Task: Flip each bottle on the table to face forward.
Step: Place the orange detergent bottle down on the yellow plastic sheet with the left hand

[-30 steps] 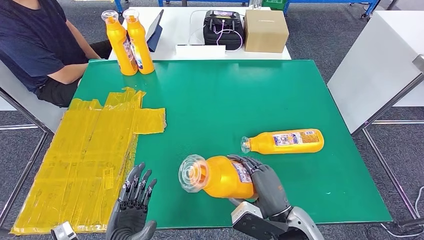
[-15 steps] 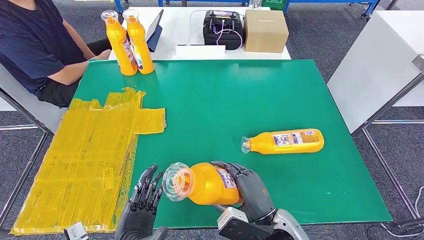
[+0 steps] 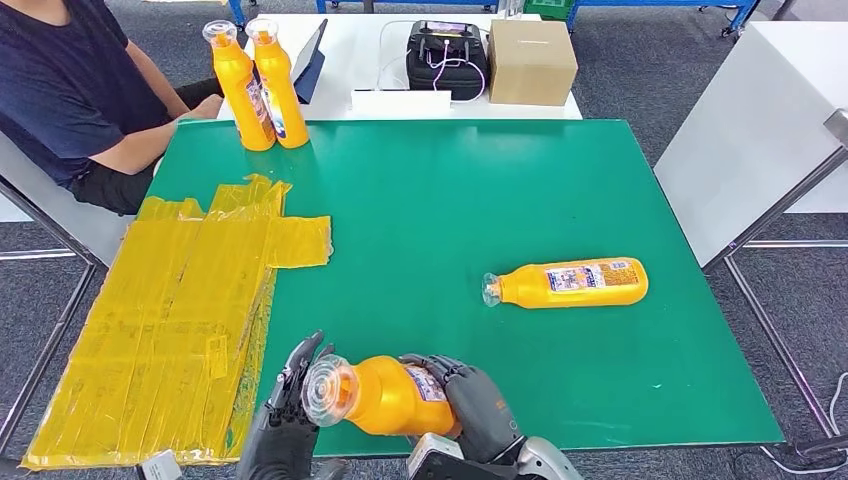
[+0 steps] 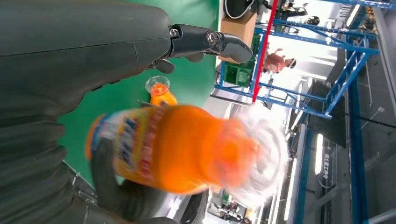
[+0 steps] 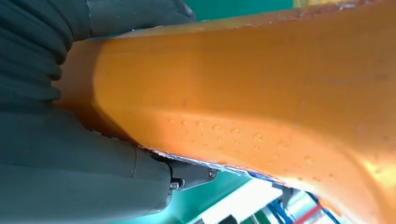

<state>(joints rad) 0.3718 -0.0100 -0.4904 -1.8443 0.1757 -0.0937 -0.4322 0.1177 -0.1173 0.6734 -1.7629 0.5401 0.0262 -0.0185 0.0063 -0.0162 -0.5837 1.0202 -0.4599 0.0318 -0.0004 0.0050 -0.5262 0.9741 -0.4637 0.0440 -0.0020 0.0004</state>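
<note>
The right hand point(image 3: 478, 402) grips an orange bottle point(image 3: 385, 395) on its side above the table's point(image 3: 450, 200) near edge. The left hand point(image 3: 285, 420) has its fingers spread, just beside the bottle's cap. A second bottle point(image 3: 566, 283) lies to the right

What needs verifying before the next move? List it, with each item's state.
1. Right hand grips the held bottle: ok.
2. Left hand is open beside the cap, ready to take it: ok.
3. Left hand's fingers touch the cap: cannot tell.
4. Lying bottle rests apart from both hands, still to flip: not ok.
5. Two standing bottles upright at the far corner: ok.
6. Yellow sheet lies clear of the held bottle: ok.
</note>
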